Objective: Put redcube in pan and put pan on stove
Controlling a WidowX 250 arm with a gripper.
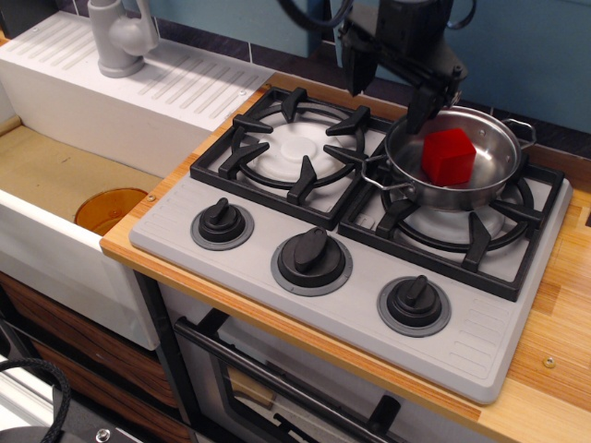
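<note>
Overhead, the hand (390, 85) is hanging with its two black fingers (357, 70) spread apart and gripping nothing, poised above the back edge of the stove (277, 300) between the two burners. One finger is standing over the rear of the left grate (288, 143); the other is dipping close to the far-left rim of the pan (494, 180), though whether it is touching the rim cannot be told. The pan is sitting on the right grate (489, 242), toward that grate's back half, with one loop handle pointing at the left burner and the other at the rear wall. The redcube (449, 156) is lying inside the pan, tilted on the curved floor, near the centre. Open room is showing over the left burner, along the row of three knobs (312, 256), and on the wooden desk (554, 346) at the right. To the left, the desk's edge is dropping to the white sink (55, 175), whose basin is holding an orange disc (109, 209) at its near right corner.
</note>
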